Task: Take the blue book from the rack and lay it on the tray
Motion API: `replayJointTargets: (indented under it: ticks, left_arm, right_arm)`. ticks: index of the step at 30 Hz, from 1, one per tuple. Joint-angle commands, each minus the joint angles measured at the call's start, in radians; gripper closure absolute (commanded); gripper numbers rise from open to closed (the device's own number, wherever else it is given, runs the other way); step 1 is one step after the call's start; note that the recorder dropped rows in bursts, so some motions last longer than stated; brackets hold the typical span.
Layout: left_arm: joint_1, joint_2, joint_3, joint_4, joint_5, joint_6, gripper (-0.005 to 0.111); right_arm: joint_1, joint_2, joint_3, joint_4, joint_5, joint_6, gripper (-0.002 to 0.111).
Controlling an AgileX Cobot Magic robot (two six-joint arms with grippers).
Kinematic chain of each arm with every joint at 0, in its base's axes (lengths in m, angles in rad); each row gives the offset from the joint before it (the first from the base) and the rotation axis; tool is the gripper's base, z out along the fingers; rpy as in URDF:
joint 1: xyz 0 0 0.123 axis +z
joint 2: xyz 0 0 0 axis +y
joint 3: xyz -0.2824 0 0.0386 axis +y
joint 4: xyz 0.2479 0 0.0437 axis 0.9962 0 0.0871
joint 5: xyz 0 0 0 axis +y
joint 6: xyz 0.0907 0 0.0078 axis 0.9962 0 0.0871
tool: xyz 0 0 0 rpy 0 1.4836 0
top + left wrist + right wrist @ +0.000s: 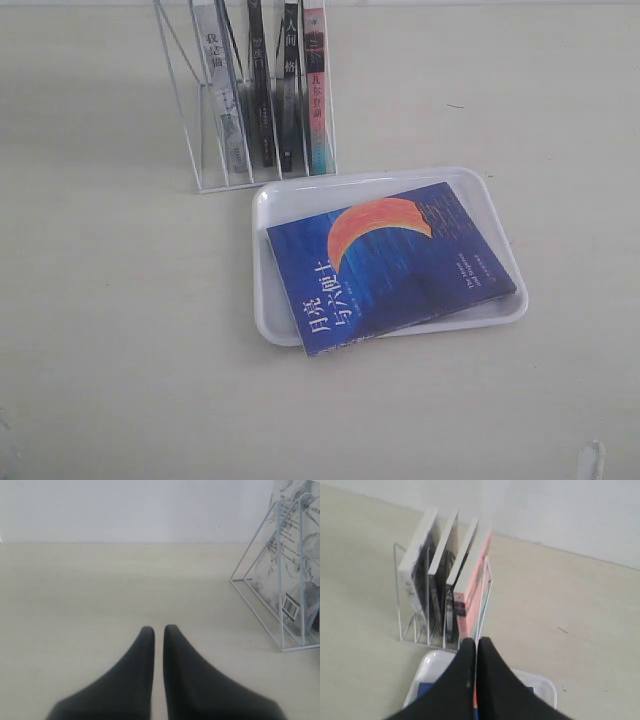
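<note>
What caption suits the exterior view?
Deep blue paperback book with orange crescent lies askew on white plastic tray, before white wire rack.

Four upright books point(262, 95), beige tabletop point(110, 350)

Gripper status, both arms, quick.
Left gripper: jaws closed, holding nothing.
Right gripper: jaws closed, holding nothing; the blue book lies on the tray.

I work at a pale table point(100, 350) backed by a blank white wall point(125, 510), with a wire rack point(203, 140) of books point(258, 90) at the far side and a tray point(300, 205) nearer: a staged lab bench, it seems.
</note>
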Motion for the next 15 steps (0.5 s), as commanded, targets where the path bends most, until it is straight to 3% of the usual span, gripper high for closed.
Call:
replayJointTargets:
  ticks: [1, 5, 15]
  left_arm:
    - [-0.010, -0.002, 0.004, 0.002, -0.006, 0.002, 0.101]
    - [-0.010, -0.002, 0.004, 0.002, -0.006, 0.002, 0.101]
    - [-0.010, -0.002, 0.004, 0.002, -0.006, 0.002, 0.101]
  right_arm:
    - [-0.122, -0.120, 0.052, 0.021, -0.034, -0.044, 0.108]
    - [-0.270, -0.257, 0.217, 0.021, -0.181, -0.057, 0.108]
    - [-0.746, -0.750, 0.629, 0.029, -0.579, -0.020, 0.108]
